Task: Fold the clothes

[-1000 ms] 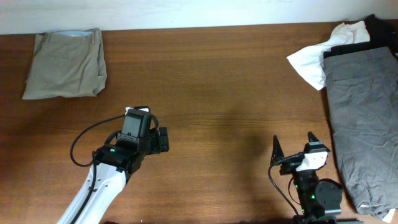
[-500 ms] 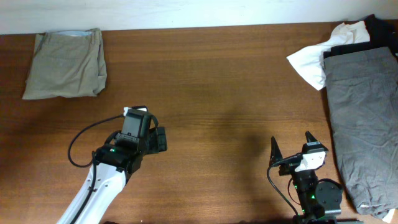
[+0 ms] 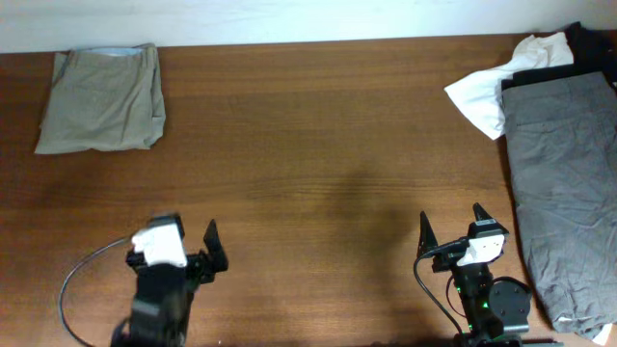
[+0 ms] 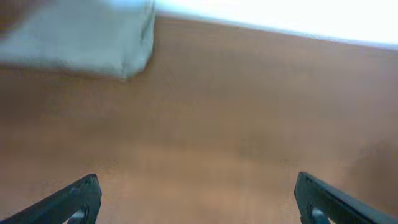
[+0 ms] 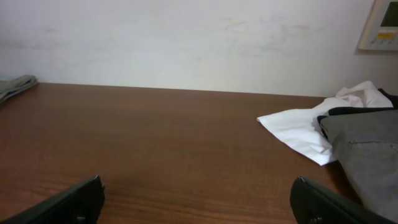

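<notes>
The folded khaki shorts (image 3: 101, 98) lie at the table's far left corner; they also show blurred at the top left of the left wrist view (image 4: 81, 37). A grey garment (image 3: 559, 183) lies spread along the right edge, with a white garment (image 3: 482, 92) and a black one (image 3: 578, 48) behind it. The grey (image 5: 367, 155) and white (image 5: 298, 127) ones show in the right wrist view. My left gripper (image 3: 183, 253) is open and empty near the front left edge. My right gripper (image 3: 453, 231) is open and empty near the front right, left of the grey garment.
The brown wooden table (image 3: 328, 145) runs to a white wall at the back. A small wall panel (image 5: 380, 25) hangs at the upper right of the right wrist view.
My left arm has pulled back toward the front edge and its gripper now points forward, jaws open. The right arm and the garments have not moved.
</notes>
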### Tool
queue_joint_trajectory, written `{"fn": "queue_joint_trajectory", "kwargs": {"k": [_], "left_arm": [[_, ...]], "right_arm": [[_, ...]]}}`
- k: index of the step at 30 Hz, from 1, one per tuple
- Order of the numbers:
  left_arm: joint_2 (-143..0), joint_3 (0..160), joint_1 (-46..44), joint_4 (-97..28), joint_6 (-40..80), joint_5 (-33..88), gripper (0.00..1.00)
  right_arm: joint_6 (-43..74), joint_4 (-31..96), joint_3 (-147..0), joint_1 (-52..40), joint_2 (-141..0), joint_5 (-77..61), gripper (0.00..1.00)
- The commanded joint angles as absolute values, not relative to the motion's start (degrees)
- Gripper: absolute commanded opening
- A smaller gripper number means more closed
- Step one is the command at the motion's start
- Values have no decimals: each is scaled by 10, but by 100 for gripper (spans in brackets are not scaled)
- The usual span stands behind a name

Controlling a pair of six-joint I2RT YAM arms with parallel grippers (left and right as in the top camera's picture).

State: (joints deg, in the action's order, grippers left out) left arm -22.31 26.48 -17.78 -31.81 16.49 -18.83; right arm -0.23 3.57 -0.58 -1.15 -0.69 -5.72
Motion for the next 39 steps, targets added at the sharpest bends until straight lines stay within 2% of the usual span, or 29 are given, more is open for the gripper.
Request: {"fn": "queue_joint_trajectory", "kwargs": {"k": [1,3,7,12,20,29,34,39], "left_arm": [[-129,198,-175,-229,33,-160,99],[-104,149,-170,-128,-48,-126,99],[-91,66,-133,38,-55,-103,99],[-86,8,-82,131,-63,-52,99],[-4,5,-26,52,-87,-21,99],[-3,5,-24,36,-134,-21,99],[-3,5,-7,-48,-136,-6,99],[-3,5,17,-47,-136,7,99]], "right_arm": [[-4,39,-3,-8,-4,-65,99],[-4,39,-3,-8,-4,-65,99],[-4,39,-3,-8,-4,-65,99],[-4,39,-3,-8,-4,-65,99],[-4,39,-3,-8,-4,-65,99],[-4,39,-3,-8,-4,-65,99],[-4,39,-3,-8,-4,-65,99],[-4,39,-3,-8,-4,-65,99]]}}
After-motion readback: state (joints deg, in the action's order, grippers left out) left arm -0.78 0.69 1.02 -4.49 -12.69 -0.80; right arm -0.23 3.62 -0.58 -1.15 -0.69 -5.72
